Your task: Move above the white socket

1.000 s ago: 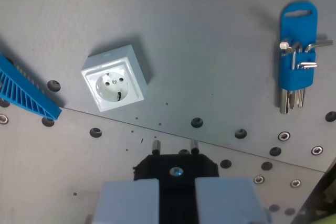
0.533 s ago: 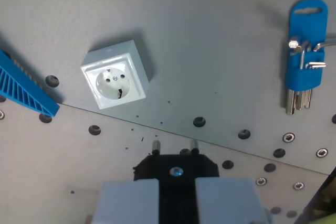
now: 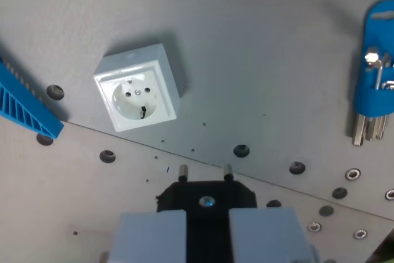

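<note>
The gripper (image 3: 207, 229), clamped on a black plug (image 3: 207, 197), is in the approach step, since the socket (image 3: 136, 95) sits up and toward the wrist view's left, so the next move calls for shifting that way.

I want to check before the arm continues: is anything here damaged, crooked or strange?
Nothing looks damaged. The white socket sits turned at an angle to the plate seam. The black plug in the gripper points its pins to the socket's right.

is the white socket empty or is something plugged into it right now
Empty. The square white socket shows its round recess and both pin holes uncovered. The black two-pin plug sits in the gripper, apart from it.
</note>
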